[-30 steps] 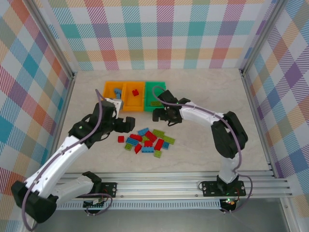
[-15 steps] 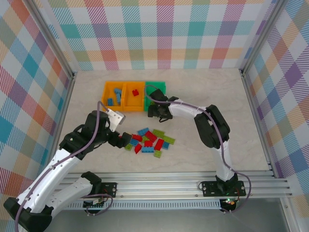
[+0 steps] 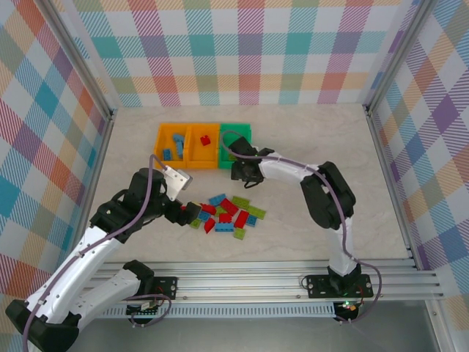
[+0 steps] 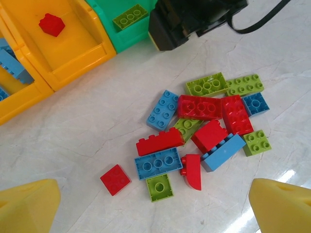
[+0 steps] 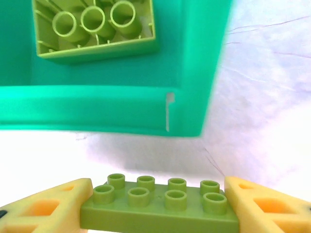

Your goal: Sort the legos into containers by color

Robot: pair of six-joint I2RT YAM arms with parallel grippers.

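A pile of red, blue and lime green legos (image 3: 227,213) lies mid-table. My left gripper (image 3: 187,211) hovers open over the pile's left end, above a small red square lego (image 4: 115,179), a blue lego (image 4: 158,163) and a small green one (image 4: 160,187). Three containers stand in a row: an orange bin (image 3: 163,147) with blue legos, an orange bin (image 3: 192,150) with a red lego (image 4: 51,24), and a green bin (image 5: 97,107) with a lime lego (image 5: 95,26). My right gripper (image 5: 158,208) sits just in front of the green bin, shut on a long lime green lego (image 5: 158,206), a finger (image 5: 48,208) at each end.
The right gripper's black body (image 4: 194,19) sits between the green bin and the pile. Metal frame posts and checkered walls enclose the table (image 3: 308,139), with open marble surface to the right of the pile and behind the bins.
My left gripper shifted slightly over the pile's left end, still open. My right gripper shifted slightly left by the green bin and closed on the lime green lego.
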